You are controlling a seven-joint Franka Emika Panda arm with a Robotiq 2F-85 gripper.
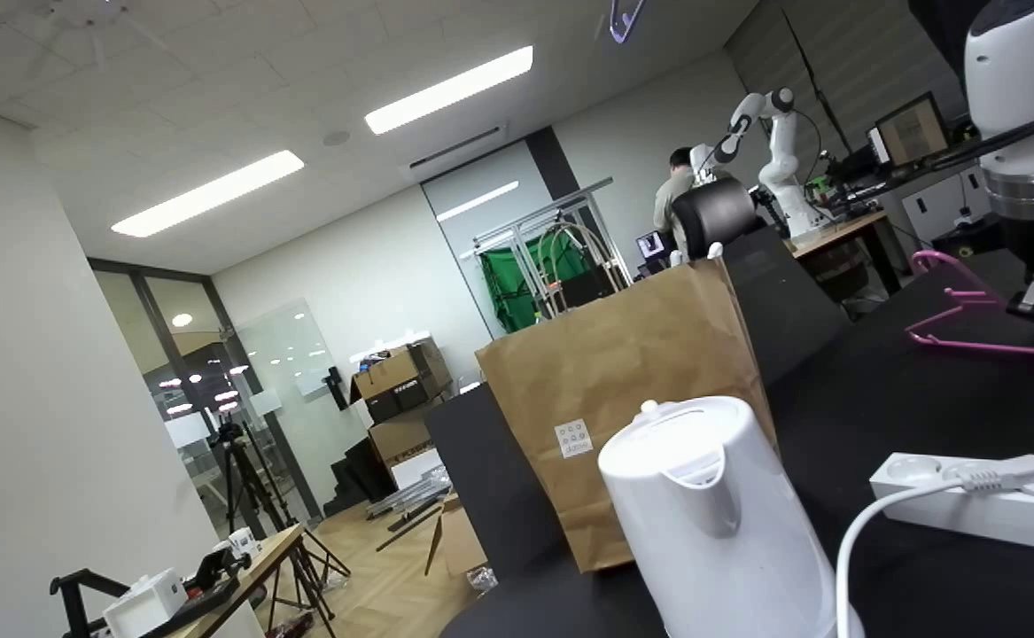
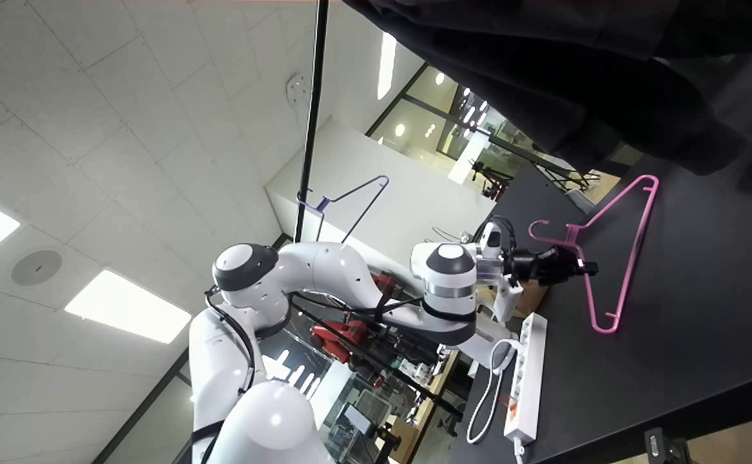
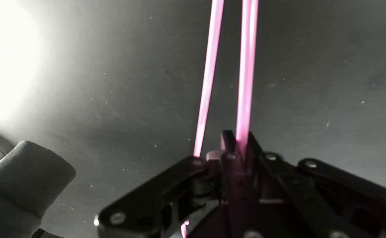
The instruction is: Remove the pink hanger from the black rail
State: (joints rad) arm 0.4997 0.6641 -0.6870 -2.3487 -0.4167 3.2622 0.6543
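Note:
The pink hanger [image 2: 635, 252] is a thin open triangle with a hook, off the rail and low over the black table. It also shows in an exterior view [image 1: 995, 346] at the right edge. My gripper [image 2: 587, 267] is shut on one arm of the hanger near the hook. In the wrist view the fingertips [image 3: 240, 138] pinch one pink bar [image 3: 246, 66], and a second bar runs beside it. I cannot tell whether the hanger touches the table. The black rail [image 2: 313, 109] crosses the upper part of an exterior view, with a purple hanger [image 2: 356, 190] on it.
On the black table [image 2: 704, 309] stand a white power strip [image 2: 528, 380] with a white cable, a white kettle [image 1: 711, 523] and a brown paper bag [image 1: 632, 372]. A dark cloth-like shape [image 2: 562, 84] fills the upper right of an exterior view.

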